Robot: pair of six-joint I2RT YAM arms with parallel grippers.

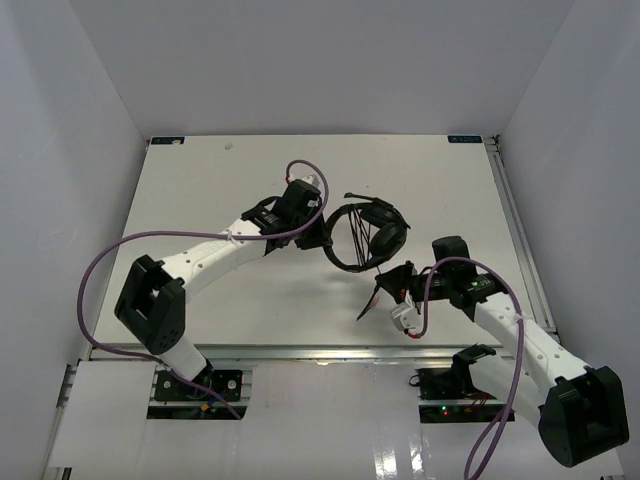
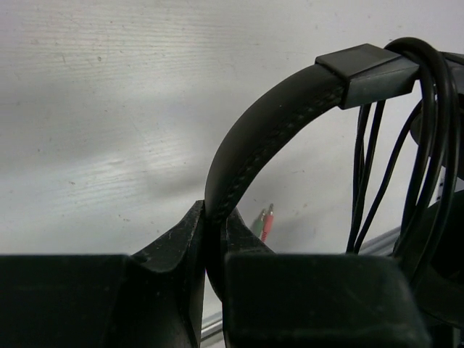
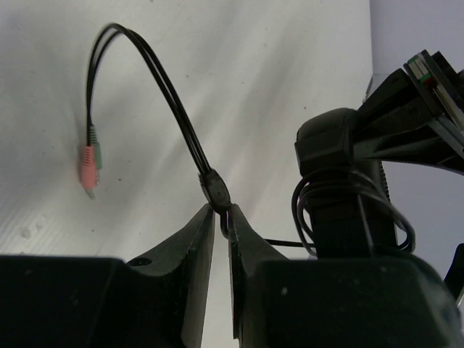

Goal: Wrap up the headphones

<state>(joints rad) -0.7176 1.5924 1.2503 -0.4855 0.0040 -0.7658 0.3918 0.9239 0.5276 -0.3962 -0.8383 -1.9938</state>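
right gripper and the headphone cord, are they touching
Touching. The right wrist view shows the right gripper pinching the cord at its junction, both fingertips pressed against it.

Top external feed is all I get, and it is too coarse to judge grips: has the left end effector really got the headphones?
Observer: Yes. The left wrist view shows the left end effector shut on the padded headband of the headphones.
Operator: And the right one, is it on the cord?
Observer: The right end effector is shut on the cord, right at the junction where it splits into two strands.
Operator: Where is the plug end?
Observer: Two plugs, one pink and one green, sit at the free end beyond that junction, not wrapped.
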